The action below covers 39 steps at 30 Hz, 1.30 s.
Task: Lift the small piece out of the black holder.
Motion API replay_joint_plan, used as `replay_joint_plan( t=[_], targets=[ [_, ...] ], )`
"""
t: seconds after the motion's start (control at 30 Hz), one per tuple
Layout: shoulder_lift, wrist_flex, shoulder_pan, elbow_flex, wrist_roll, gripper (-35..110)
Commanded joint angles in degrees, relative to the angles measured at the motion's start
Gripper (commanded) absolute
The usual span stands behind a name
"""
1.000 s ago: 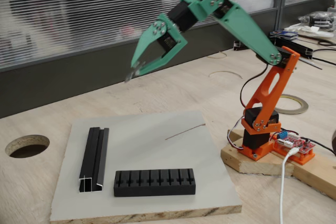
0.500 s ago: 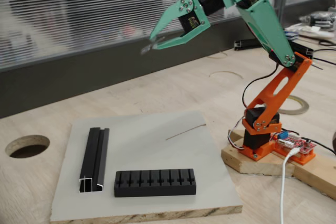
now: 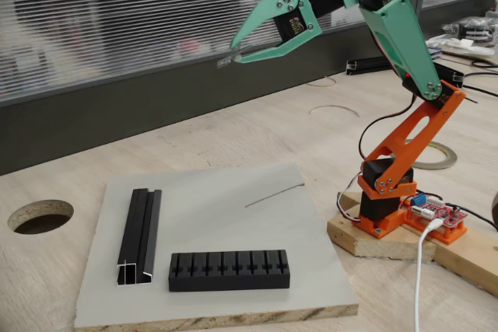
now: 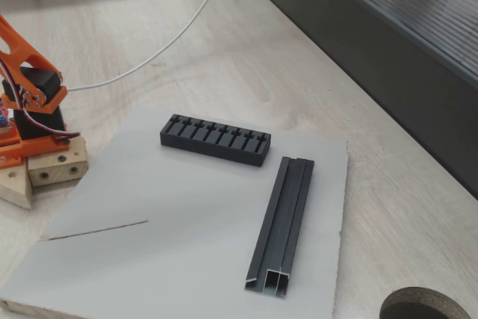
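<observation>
My gripper (image 3: 226, 60) is raised high above the table, its green fingers drawn together to a point at the tip. A small pale, blurred sliver shows at that tip; I cannot tell whether it is the small piece or only the finger ends, so the location of the small piece cannot be confirmed. The black holder (image 3: 229, 270) sits on the grey board (image 3: 210, 215), well below my gripper and toward the near edge of the board in this fixed view. Its long axis runs left to right in that view, with the row of slots open upward. In both fixed views (image 4: 215, 138) the slots appear empty; no pin can be made out standing in any of them, though such a pin may be too fine to resolve. The black channel rail (image 3: 140, 235) lies just beside the holder's left end, its long axis at right angles to the holder. A thin saw cut runs into the board, apart from both, on the side nearer my base (image 3: 387, 207).
</observation>
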Motion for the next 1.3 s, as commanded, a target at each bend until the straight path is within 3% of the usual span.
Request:
replay_joint_plan(
  t=[0.0, 0.87, 1.1, 1.27],
  targets=[
    [1.3, 1.2, 0.0, -0.3, 0.4, 3],
    [-1.9, 1.0, 0.0, 8.0, 0.0, 3],
    [-2.1, 1.2, 11.5, 8.1, -0.1, 3],
    [-2.1, 1.3, 13.7, 9.8, -0.1, 3]
  ],
)
